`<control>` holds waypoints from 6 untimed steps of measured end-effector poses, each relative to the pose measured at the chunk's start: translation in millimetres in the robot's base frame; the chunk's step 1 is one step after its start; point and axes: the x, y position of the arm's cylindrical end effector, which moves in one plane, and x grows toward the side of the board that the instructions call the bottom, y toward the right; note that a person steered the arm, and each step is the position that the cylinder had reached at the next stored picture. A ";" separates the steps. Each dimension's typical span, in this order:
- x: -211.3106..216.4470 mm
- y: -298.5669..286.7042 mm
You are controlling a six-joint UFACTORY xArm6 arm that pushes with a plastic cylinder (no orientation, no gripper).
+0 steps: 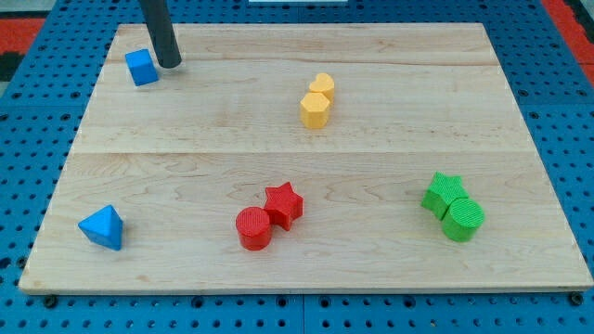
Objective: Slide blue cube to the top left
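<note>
The blue cube (141, 67) sits near the top left corner of the wooden board (390, 148). My tip (170, 64) rests on the board just to the right of the cube, very close to it or touching its right side. The dark rod rises from the tip out of the view's top.
A blue triangular block (101, 227) lies at the bottom left. A red cylinder (252, 228) and red star (283, 203) touch at bottom centre. A yellow heart (322, 86) and yellow hexagon (315, 109) sit top centre. A green star (444, 193) and green round block (462, 219) sit at right.
</note>
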 end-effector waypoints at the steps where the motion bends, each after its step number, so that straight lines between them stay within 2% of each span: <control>1: 30.9 -10.1; 2: 34.7 -56.1; 3: -7.3 -72.6; 4: -26.4 -62.9; 6: -7.6 -49.6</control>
